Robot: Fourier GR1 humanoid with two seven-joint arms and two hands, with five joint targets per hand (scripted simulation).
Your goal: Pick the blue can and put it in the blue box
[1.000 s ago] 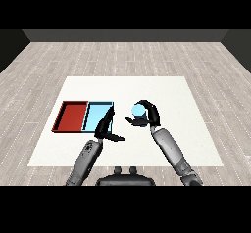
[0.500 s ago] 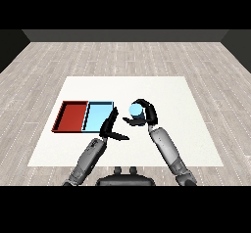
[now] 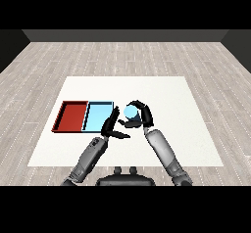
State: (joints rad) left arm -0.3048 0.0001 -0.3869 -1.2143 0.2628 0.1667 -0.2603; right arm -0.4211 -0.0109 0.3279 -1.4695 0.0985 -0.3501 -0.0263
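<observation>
- Pale wood-plank flooring surrounds our flat white table [image 3: 162, 95].
- At nine o'clock, we see two shallow rectangular trays touching: red tray [image 3: 63, 124], light blue tray [image 3: 93, 127].
- Our right hand [image 3: 139, 117] curls around the blue can [image 3: 130, 112], a smooth, rounded, pale blue shape just beside the blue tray.
- Our left hand [image 3: 111, 126] hangs with fingers straight, released.

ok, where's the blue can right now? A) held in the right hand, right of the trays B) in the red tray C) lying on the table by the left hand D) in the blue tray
A: the right hand curls round the blue can, just right of the blue tray.
</observation>
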